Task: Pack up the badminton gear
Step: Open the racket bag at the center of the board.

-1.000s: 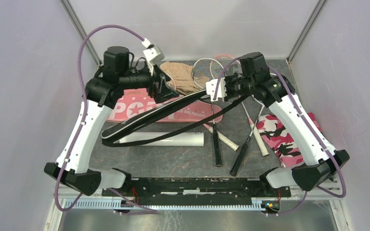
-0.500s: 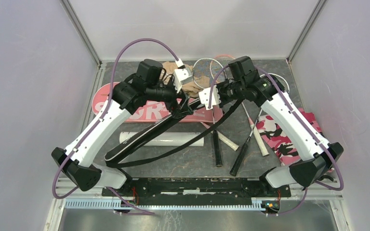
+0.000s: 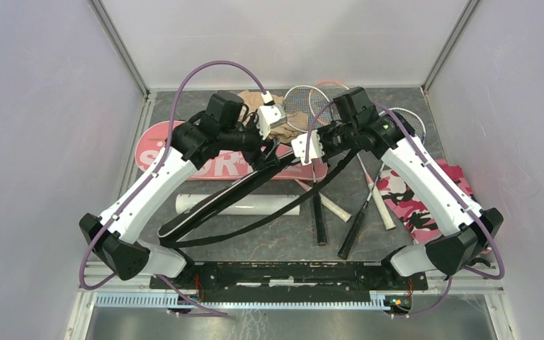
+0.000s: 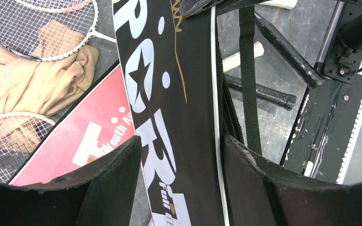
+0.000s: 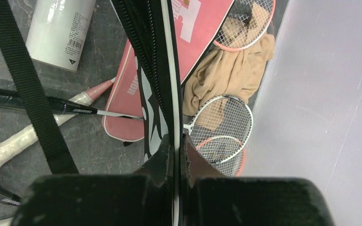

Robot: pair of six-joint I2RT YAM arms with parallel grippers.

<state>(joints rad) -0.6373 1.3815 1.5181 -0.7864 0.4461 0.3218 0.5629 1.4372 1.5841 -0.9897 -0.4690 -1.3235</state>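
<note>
Both white arms reach forward, elbows bowed outward, wrists close together. The right hand (image 5: 176,141) pinches the black racket-shaped fabric cover (image 4: 169,94); the left hand (image 4: 179,155) straddles it, fingers spread.

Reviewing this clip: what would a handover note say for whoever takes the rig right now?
Left gripper: open, fingers either side of the black cover.
Right gripper: shut on the cover's edge, holding one end up.
On the table: pink cover, tube, rackets, all loose.
Done: nothing visibly packed.
Left: probably open a cover, load the rackets, then pack the rest.
</note>
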